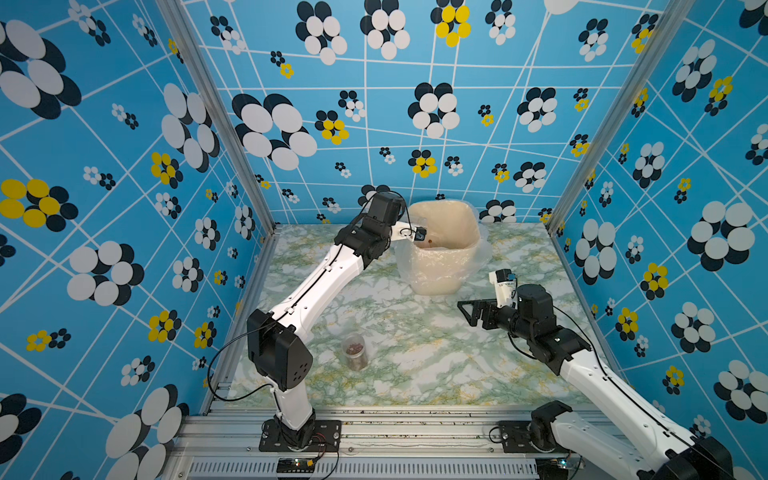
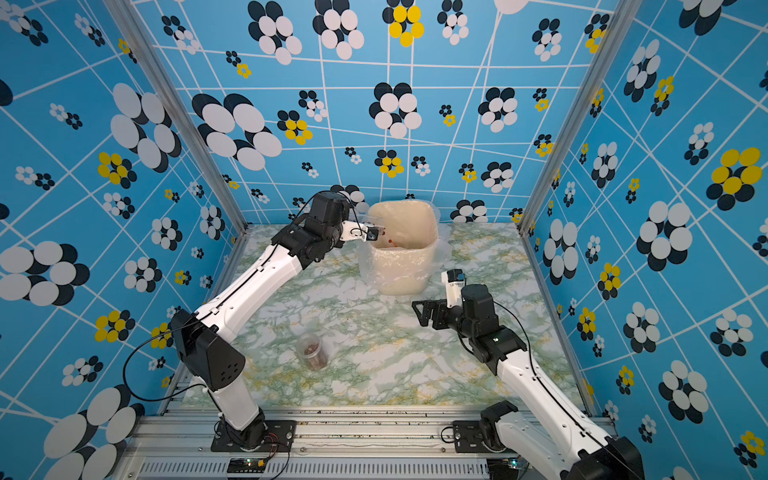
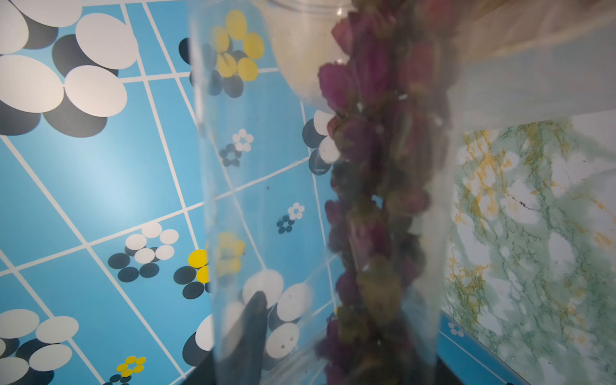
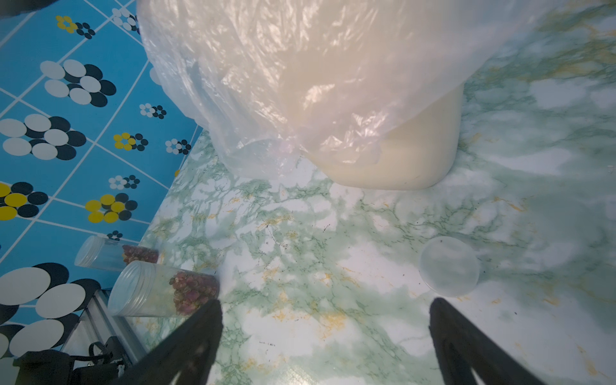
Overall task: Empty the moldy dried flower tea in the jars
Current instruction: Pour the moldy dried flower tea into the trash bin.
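My left gripper (image 1: pixel 419 235) is shut on a clear jar (image 3: pixel 263 200), held tipped over the near left rim of the beige bin (image 1: pixel 440 270). The moldy dried flower tea (image 3: pixel 376 166) lies as purplish-brown buds along the jar's wall. One dark finger (image 3: pixel 250 333) shows through the jar. A few reddish bits (image 2: pixel 390 241) show inside the bin. A second jar (image 1: pixel 354 351) with tea stands on the table near the left arm, also seen lidded in the right wrist view (image 4: pixel 160 290). My right gripper (image 1: pixel 467 309) hovers open and empty in front of the bin.
A clear round lid (image 4: pixel 448 266) lies flat on the marble-patterned table (image 1: pixel 415 340), close to one right finger. The bin's loose plastic liner (image 4: pixel 266 100) hangs over its sides. Blue flowered walls enclose the left, back and right sides.
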{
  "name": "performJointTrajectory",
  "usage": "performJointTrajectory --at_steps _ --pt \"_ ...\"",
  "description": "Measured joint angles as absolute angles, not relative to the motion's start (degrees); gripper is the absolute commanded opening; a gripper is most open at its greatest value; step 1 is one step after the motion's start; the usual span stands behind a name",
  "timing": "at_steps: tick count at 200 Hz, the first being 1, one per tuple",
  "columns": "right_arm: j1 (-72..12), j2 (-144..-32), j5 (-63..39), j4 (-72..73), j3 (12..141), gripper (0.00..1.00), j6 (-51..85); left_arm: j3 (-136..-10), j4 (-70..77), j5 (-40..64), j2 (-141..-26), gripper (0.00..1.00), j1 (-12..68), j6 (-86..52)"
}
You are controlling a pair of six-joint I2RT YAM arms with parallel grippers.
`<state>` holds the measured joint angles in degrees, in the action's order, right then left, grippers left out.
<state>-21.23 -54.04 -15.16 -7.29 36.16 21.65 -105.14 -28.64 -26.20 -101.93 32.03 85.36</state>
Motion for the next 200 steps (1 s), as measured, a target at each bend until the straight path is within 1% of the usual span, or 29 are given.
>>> performJointTrajectory --at_steps 93,133,200 --pt "-21.23 -54.04 -15.38 -7.51 36.16 0.99 21.82 -105.03 -21.15 -26.63 -103.72 0.00 32.03 93.69" --pt "-21.23 -54.04 -15.62 -7.62 36.34 0.99 21.96 -102.45 -13.76 -26.52 -103.70 0.00 32.03 99.35" --pt "-21.23 -54.04 -16.27 -8.40 36.58 0.99 22.63 -99.94 -8.19 -25.10 -103.70 0.00 32.01 105.12"
